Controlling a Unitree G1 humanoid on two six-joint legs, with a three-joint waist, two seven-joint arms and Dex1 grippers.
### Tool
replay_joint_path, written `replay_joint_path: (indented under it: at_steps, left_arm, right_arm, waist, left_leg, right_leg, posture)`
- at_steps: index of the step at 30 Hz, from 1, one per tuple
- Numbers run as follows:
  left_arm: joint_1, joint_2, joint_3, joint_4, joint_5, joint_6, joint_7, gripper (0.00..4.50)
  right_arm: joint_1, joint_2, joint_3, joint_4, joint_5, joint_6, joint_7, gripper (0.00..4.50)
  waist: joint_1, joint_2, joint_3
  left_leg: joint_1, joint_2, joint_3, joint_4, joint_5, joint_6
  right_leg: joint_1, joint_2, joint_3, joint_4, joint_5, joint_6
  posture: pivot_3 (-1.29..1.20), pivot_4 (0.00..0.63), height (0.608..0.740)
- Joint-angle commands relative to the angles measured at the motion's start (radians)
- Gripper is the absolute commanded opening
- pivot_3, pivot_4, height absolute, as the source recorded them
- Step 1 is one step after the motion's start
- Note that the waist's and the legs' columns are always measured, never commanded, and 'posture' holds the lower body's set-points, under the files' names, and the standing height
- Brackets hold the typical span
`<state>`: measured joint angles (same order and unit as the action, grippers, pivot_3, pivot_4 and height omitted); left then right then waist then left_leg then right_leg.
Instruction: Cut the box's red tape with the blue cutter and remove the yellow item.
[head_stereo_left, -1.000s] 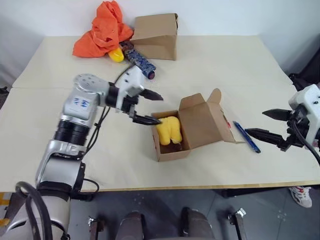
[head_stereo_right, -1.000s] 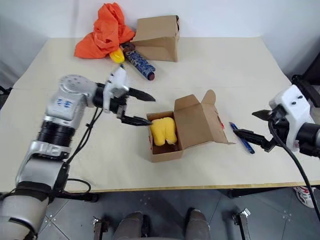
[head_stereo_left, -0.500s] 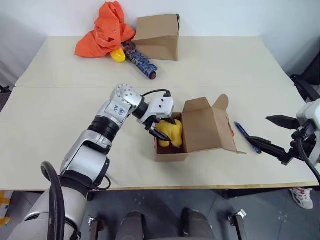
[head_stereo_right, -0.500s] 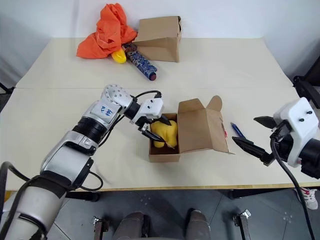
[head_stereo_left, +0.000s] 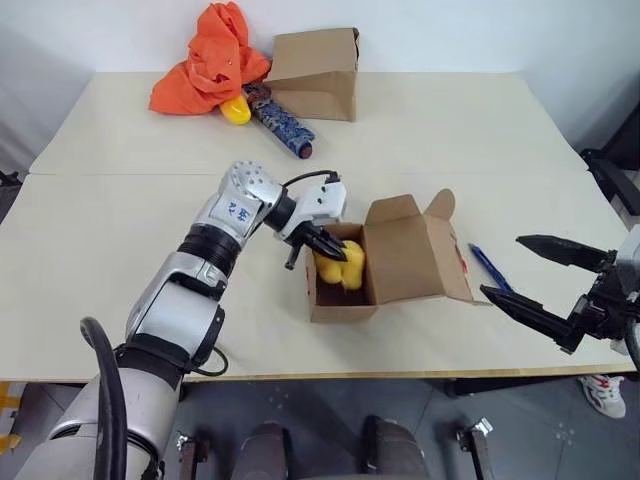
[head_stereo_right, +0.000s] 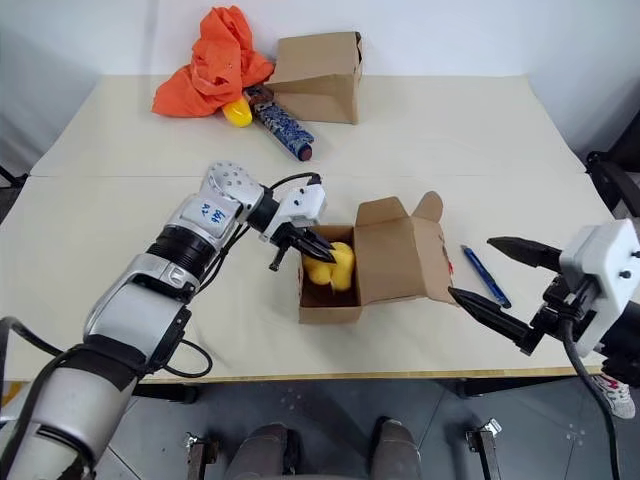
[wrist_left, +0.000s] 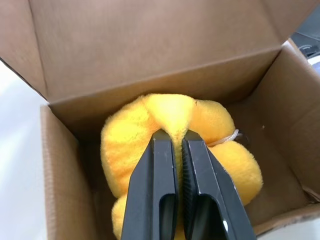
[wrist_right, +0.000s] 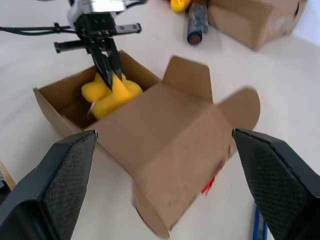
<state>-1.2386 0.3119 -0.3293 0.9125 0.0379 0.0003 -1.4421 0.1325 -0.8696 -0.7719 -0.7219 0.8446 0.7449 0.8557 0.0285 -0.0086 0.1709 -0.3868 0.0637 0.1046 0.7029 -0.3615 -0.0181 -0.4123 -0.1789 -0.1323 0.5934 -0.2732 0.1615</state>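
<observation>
Inside the box (head_stereo_left: 345, 300), the left gripper (wrist_left: 175, 137) is pinching a fold of the yellow item (wrist_left: 130, 142); its two black fingers (wrist_left: 152, 190) are standing almost together with only plush between the tips. That fuzzy lump is sitting low in the carton, its walls rising on every side, and the lid and side flaps are standing open to the right of it. A sliver of red tape (wrist_right: 211, 184) is peeking out beneath the opened lid flap. Just beside the carton, on the robot's right, the blue cutter (head_stereo_right: 484, 275) is lying flat on the table (head_stereo_left: 120, 230). Nearer the table's front edge, the right gripper (head_stereo_right: 500, 280) is hovering with its fingers spread wide and gripping nothing. Along the far edge, an orange cloth (head_stereo_left: 205, 60), a small glossy yellow object (head_stereo_left: 236, 109), a blue-patterned cylinder (head_stereo_left: 281, 122) and a larger carton (head_stereo_left: 315, 72) are sitting together.
</observation>
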Motion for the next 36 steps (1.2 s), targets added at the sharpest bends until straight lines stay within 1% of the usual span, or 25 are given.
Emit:
replay_joint_path:
  at_steps: [1, 3, 6, 10, 13, 15, 18, 23, 28, 30, 32, 34, 36]
  left_arm:
    - [-0.049, -0.006, 0.08, -0.049, -0.072, 0.062, -0.005, 0.02]
    - [-0.063, -0.011, 0.115, -0.065, -0.102, 0.104, -0.001, 0.02]
    - [-0.07, -0.015, 0.151, -0.089, -0.137, 0.165, 0.001, 0.02]
    - [-0.062, -0.013, 0.167, -0.099, -0.154, 0.229, -0.008, 0.02]
    - [-0.048, -0.005, 0.164, -0.097, -0.145, 0.228, -0.01, 0.02]
    - [-0.056, -0.004, 0.187, -0.11, -0.17, 0.268, -0.008, 0.02]
    - [-0.071, 0.027, 0.23, -0.118, -0.201, 0.317, -0.001, 0.02]
    - [-0.096, 0.114, 0.327, -0.156, -0.255, 0.395, 0.078, 0.02]
    - [-0.087, 0.26, 0.42, -0.169, -0.252, 0.41, 0.226, 0.02]
    - [-0.043, 0.338, 0.427, -0.173, -0.217, 0.405, 0.285, 0.02]
    - [0.048, 0.432, 0.42, -0.198, -0.172, 0.402, 0.337, 0.02]
    - [0.131, 0.494, 0.424, -0.236, -0.157, 0.417, 0.373, 0.02]
    - [0.192, 0.529, 0.434, -0.272, -0.161, 0.438, 0.396, 0.02]
  right_arm:
    - [0.002, -0.003, 0.0, 0.011, 0.007, -0.05, 0.019, 4.5]
    - [-0.008, 0.008, 0.011, 0.021, 0.03, -0.074, 0.034, 4.5]
    - [-0.003, -0.01, 0.022, 0.03, 0.033, -0.082, 0.052, 4.5]
    - [-0.011, -0.026, 0.032, 0.048, 0.024, -0.092, 0.061, 4.5]
    - [-0.019, -0.043, 0.039, 0.064, 0.018, -0.098, 0.069, 4.5]
    - [-0.025, -0.05, 0.035, 0.069, 0.026, -0.096, 0.07, 4.5]
    - [-0.034, -0.06, 0.037, 0.078, 0.036, -0.1, 0.085, 4.5]
    - [-0.061, -0.053, 0.053, 0.102, 0.071, -0.128, 0.135, 4.5]
    - [-0.093, -0.071, 0.088, 0.197, 0.056, -0.172, 0.241, 4.5]
    - [-0.113, -0.084, 0.113, 0.247, 0.042, -0.191, 0.283, 4.5]
    - [-0.159, -0.086, 0.154, 0.31, 0.048, -0.21, 0.333, 4.5]
    - [-0.197, -0.081, 0.188, 0.353, 0.045, -0.228, 0.363, 4.5]
    - [-0.226, -0.079, 0.217, 0.385, 0.029, -0.245, 0.378, 4.5]
  waist:
    - [0.0, 0.0, 0.0]
    - [0.0, 0.0, 0.0]
    - [0.0, 0.0, 0.0]
    - [-0.001, 0.0, 0.0]
    - [-0.002, 0.0, 0.0]
    - [-0.001, 0.0, 0.0]
    - [-0.002, 0.0, 0.0]
    - [-0.006, 0.0, 0.0]
    - [-0.006, 0.0, 0.0]
    - [-0.006, 0.0, 0.0]
    - [-0.012, 0.0, 0.0]
    - [-0.019, 0.0, 0.0]
    - [-0.023, 0.0, 0.0]
  left_leg:
    - [0.0, 0.0, 0.0, 0.0, 0.0, 0.0]
    - [0.0, 0.0, 0.0, 0.0, 0.0, 0.0]
    - [0.0, 0.0, 0.0, 0.0, 0.0, 0.0]
    - [0.0, 0.0, 0.0, 0.0, 0.0, 0.0]
    - [0.0, 0.0, 0.0, 0.0, 0.0, 0.0]
    - [0.0, 0.0, 0.0, 0.0, 0.0, 0.0]
    - [0.0, 0.0, 0.0, 0.0, 0.0, 0.0]
    - [0.001, 0.0, 0.0, 0.0, 0.0, 0.0]
    - [0.001, 0.0, -0.001, 0.0, 0.0, 0.0]
    - [0.001, 0.0, 0.0, 0.0, 0.0, 0.0]
    - [0.002, 0.0, 0.0, 0.0, 0.0, 0.0]
    - [0.006, 0.0, 0.001, -0.002, 0.0, 0.0]
    - [0.009, 0.0, 0.001, -0.004, 0.0, 0.0]
  right_leg:
    - [0.0, 0.0, 0.0, 0.0, 0.0, 0.0]
    - [0.0, 0.0, 0.0, 0.0, 0.0, 0.0]
    - [0.0, 0.0, 0.0, 0.0, 0.0, 0.0]
    - [0.0, 0.0, 0.0, 0.0, 0.0, 0.0]
    - [0.0, 0.0, 0.0, 0.0, 0.0, 0.0]
    - [0.0, 0.0, 0.0, 0.0, 0.0, 0.0]
    - [0.0, 0.0, 0.0, 0.0, 0.0, 0.0]
    - [0.0, 0.0, 0.0, 0.001, 0.0, 0.0]
    - [0.0, 0.0, 0.0, 0.002, 0.0, 0.0]
    - [0.0, 0.0, 0.0, 0.002, 0.0, 0.0]
    - [0.0, 0.0, 0.0, 0.002, 0.0, 0.0]
    - [0.002, 0.0, 0.001, 0.004, 0.0, 0.0]
    - [0.003, 0.0, 0.001, 0.006, 0.0, 0.0]
  posture:
    - [0.0, 0.15, 0.74]
    - [0.0, 0.15, 0.74]
    - [0.0, 0.15, 0.74]
    - [0.0, 0.15, 0.74]
    - [0.0, 0.15, 0.74]
    - [0.0, 0.15, 0.74]
    - [0.0, 0.15, 0.74]
    - [0.0, 0.15, 0.74]
    - [0.0, 0.15, 0.74]
    - [0.0, 0.15, 0.74]
    - [0.0, 0.15, 0.74]
    - [0.0, 0.15, 0.74]
    - [0.0, 0.15, 0.74]
